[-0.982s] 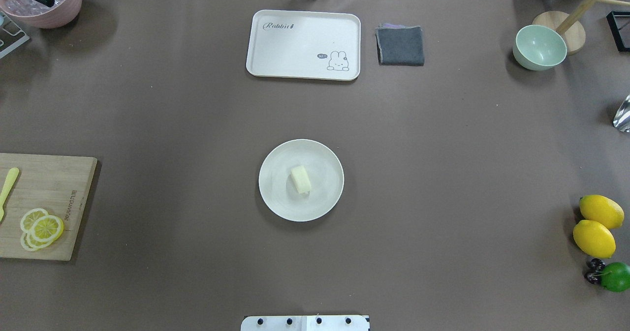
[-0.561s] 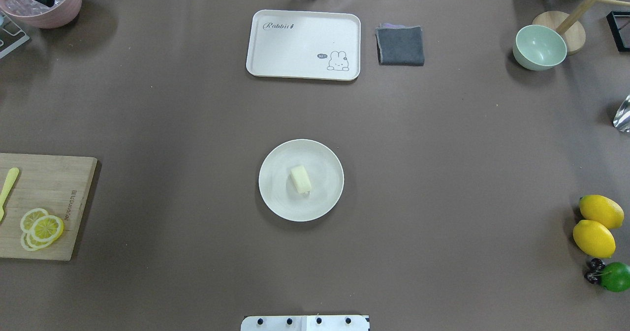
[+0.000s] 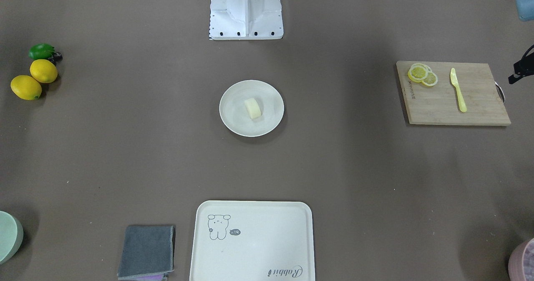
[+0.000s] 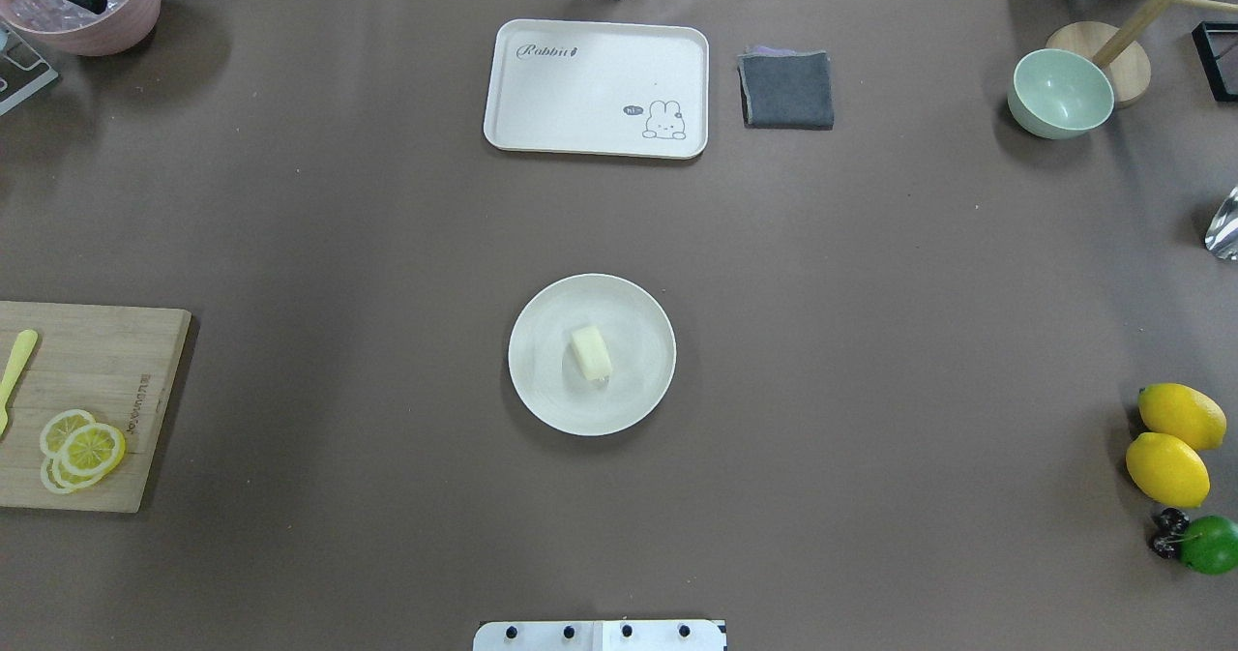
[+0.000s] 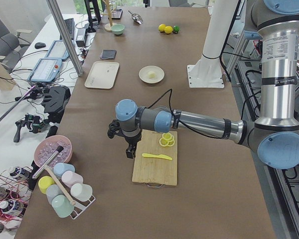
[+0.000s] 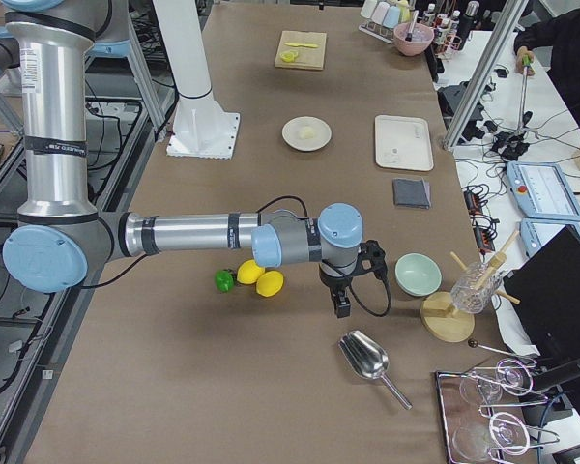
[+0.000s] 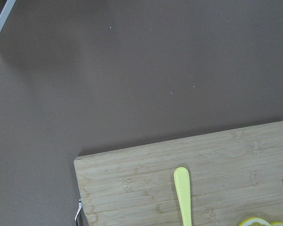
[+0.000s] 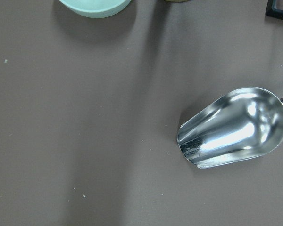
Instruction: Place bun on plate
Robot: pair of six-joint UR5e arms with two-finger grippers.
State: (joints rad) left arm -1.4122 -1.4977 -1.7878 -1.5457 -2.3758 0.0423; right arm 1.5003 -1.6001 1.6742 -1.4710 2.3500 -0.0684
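Note:
The pale cream bun (image 4: 590,352) lies on its side near the middle of the round cream-white plate (image 4: 542,395), at the table's centre; nothing touches it. The front-facing view shows the same bun (image 3: 252,107) on the plate (image 3: 233,120). Both arms are far from it. My left gripper (image 5: 131,153) hangs at the cutting board's edge at the table's left end. My right gripper (image 6: 341,307) hangs at the right end between the lemons and the green bowl. Both grippers show only in the side views, and both are open.
A cream tray (image 4: 595,88) and a grey cloth (image 4: 786,90) lie at the far edge. The cutting board (image 4: 106,370) carries lemon slices (image 4: 82,448) and a yellow knife. At the right are a green bowl (image 4: 1060,93), two lemons (image 4: 1167,469), a lime (image 4: 1209,544) and a metal scoop (image 8: 233,127).

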